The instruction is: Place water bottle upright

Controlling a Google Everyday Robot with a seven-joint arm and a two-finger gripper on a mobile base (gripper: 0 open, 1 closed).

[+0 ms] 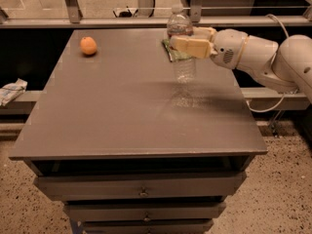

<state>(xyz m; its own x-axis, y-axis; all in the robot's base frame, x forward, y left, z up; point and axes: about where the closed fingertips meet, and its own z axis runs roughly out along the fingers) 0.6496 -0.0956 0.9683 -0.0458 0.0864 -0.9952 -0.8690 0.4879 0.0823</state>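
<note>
The water bottle [182, 48] is clear ribbed plastic with a white cap. It stands nearly upright, its base just above or touching the grey table [122, 111] at the back right. My gripper [191, 40] comes in from the right on a white arm. Its tan fingers [190, 46] are shut around the bottle's middle.
An orange [88, 46] lies at the table's back left. A green packet [173, 52] lies behind the bottle, partly hidden by it. Drawers [141, 191] run below the tabletop. A rail runs behind the table. A white rag [10, 90] lies on the ledge at left.
</note>
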